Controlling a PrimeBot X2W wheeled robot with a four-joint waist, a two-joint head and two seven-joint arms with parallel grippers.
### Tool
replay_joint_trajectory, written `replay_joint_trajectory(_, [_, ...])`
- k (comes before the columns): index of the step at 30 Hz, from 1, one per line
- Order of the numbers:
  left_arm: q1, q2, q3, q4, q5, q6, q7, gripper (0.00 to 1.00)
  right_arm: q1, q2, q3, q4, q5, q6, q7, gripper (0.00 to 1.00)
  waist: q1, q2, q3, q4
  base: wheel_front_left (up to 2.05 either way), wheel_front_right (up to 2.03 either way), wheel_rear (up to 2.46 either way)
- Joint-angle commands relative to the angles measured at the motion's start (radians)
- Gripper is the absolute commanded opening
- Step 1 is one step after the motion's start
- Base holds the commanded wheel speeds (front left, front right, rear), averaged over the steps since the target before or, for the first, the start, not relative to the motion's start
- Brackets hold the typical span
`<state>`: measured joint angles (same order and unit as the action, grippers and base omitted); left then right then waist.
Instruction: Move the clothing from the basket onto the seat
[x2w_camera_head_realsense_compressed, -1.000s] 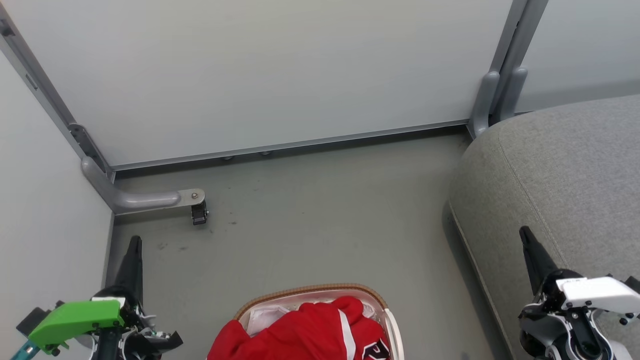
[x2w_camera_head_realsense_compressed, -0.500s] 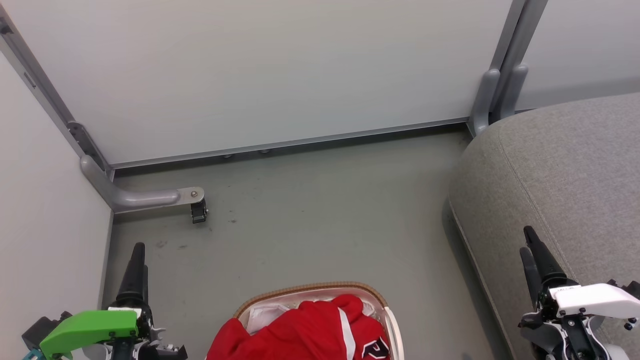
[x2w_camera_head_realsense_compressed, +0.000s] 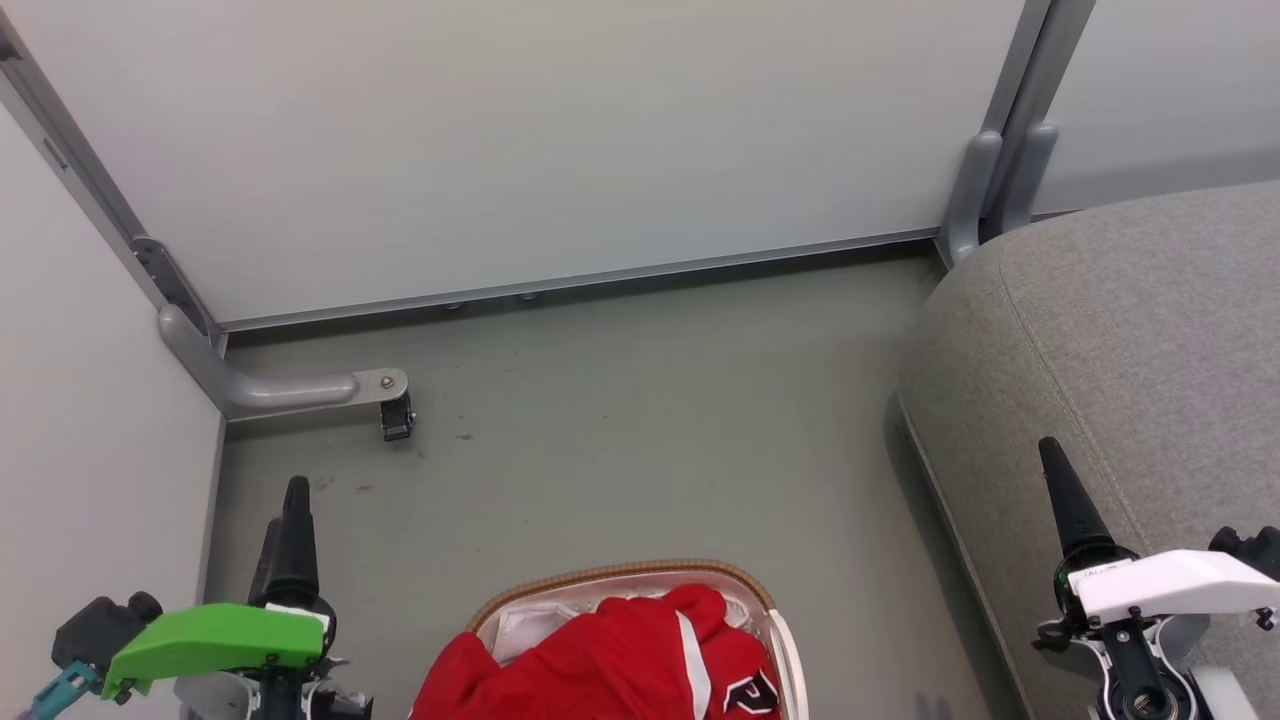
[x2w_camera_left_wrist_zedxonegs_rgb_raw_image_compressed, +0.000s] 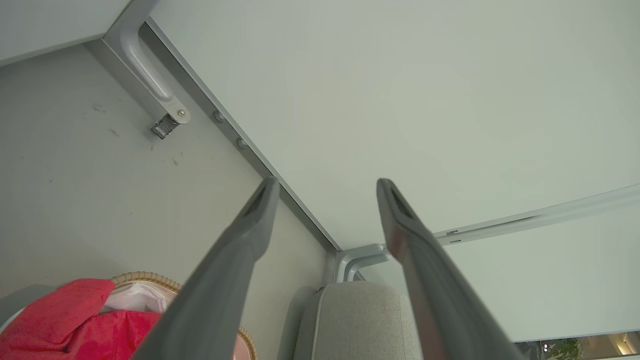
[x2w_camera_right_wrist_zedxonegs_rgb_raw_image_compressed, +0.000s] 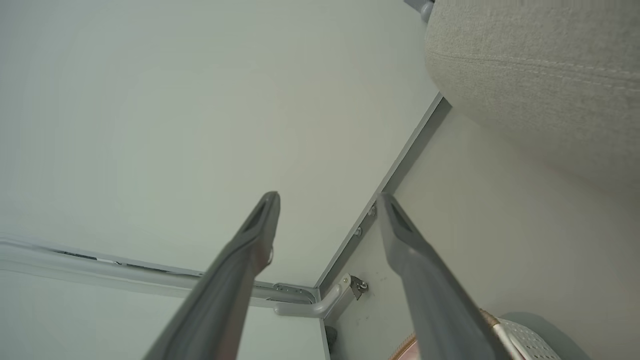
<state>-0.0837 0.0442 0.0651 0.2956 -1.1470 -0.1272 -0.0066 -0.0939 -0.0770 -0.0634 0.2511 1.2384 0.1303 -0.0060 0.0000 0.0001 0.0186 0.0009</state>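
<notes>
While the large grey fabric seat with rounded, stitched edges carried no garment on its visible part, the task seemed not yet begun (this is my judgement). The oval white perforated plastic basket with a tan woven rim stood on the floor near it and held the soft, crumpled red clothing with white stripes. The left gripper and the right gripper were both spread and held nothing.
</notes>
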Motion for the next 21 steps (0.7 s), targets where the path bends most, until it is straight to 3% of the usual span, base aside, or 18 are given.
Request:
replay_joint_trajectory(1, [-0.029, 0.005, -0.007, -0.012, 0.056, -0.002, -0.012, 1.0, -0.029, -0.012, 0.003, -0.018, -0.045, 0.0, -0.011, 1.0, 0.0, -0.0001, 0.001, 0.0, 0.0, 0.0, 0.0])
replay_joint_trajectory(14, [-0.026, 0.026, -0.071, -0.009, 0.315, 0.014, -0.058, 1.0, -0.029, -0.025, 0.028, -0.027, -0.271, 0.0, -0.059, 1.0, 0.0, -0.0001, 0.005, 0.0, 0.0, 0.0, 0.0])
replay_joint_trajectory(21, [-0.02, 0.047, -0.116, 0.004, 0.429, 0.06, -0.082, 1.0, -0.023, -0.034, 0.048, -0.025, -0.383, 0.0, -0.082, 1.0, 0.0, -0.0001, 0.009, 0.0, 0.0, 0.0, 0.0])
